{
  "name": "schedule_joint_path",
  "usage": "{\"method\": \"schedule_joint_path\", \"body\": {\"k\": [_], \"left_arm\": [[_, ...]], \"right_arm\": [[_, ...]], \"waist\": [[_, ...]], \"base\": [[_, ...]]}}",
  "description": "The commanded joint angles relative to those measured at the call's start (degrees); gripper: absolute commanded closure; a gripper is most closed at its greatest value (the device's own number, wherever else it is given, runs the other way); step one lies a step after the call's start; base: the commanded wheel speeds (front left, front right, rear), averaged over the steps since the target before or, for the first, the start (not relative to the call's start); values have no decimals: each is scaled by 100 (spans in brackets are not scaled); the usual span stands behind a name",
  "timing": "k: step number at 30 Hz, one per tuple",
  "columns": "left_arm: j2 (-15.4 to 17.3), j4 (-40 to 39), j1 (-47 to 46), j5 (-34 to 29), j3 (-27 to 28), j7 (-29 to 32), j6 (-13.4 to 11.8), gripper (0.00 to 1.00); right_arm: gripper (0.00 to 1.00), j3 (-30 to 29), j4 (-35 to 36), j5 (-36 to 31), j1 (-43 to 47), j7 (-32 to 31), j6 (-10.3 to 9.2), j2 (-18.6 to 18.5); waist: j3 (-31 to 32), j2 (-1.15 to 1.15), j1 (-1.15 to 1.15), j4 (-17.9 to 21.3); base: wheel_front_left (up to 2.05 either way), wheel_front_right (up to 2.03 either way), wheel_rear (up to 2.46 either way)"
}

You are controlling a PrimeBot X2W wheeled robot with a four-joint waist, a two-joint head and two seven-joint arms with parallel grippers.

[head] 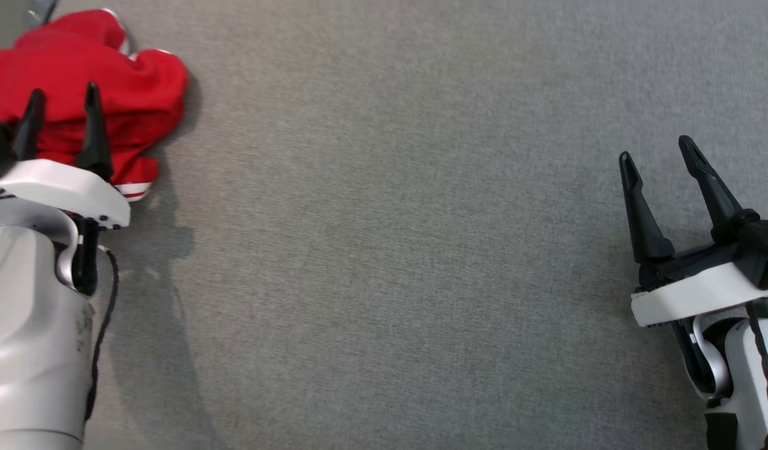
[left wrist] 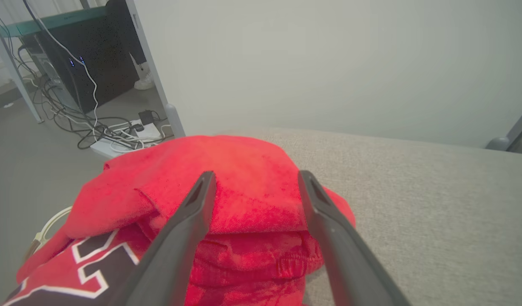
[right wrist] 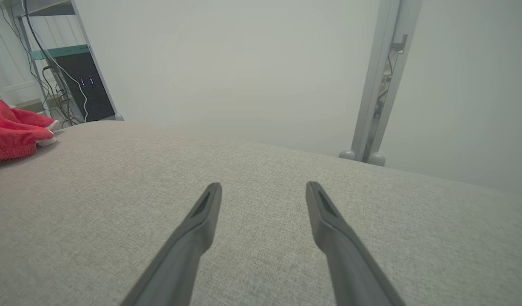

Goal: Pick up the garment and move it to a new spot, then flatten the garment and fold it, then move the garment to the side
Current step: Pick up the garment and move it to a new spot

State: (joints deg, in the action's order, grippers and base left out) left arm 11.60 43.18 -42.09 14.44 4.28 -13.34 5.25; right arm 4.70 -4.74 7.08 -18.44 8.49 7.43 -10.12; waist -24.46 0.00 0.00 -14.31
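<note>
garment (head: 77,87), a red bundle, lies crumpled at the far left of the grey table (head: 384,250), straight ahead of the left gripper (head: 62,103), whose jaws stand apart over it. right gripper (head: 656,147), also apart and empty, sits well away.

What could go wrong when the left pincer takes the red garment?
1. The red garment lies bunched at the edge of the grey surface; a push from the open left pincer might slide it off toward the cables on the floor.
2. Its folds are stacked, so the pincer may catch only the top layer, or several at once.
3. The right pincer is far off and cannot help soon.
</note>
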Motion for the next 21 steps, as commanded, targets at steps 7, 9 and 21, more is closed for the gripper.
{"method": "schedule_joint_path", "body": {"k": [7,9,21], "left_arm": [[364,1447,-798,65,-29,581,-7,7],[411,1667,-884,26,-75,646,3,100],[645,1737,-1058,-67,-135,-115,-139,100]], "right_arm": [[0,23,95,10,-224,24,11,-39],[0,-4,71,26,-229,43,11,-8],[0,-172,-152,77,-121,229,11,84]], "waist": [[-575,0,0,394],[-585,0,0,404],[-255,0,0,397]], "base": [[0,0,0],[0,0,0],[0,0,0]]}}
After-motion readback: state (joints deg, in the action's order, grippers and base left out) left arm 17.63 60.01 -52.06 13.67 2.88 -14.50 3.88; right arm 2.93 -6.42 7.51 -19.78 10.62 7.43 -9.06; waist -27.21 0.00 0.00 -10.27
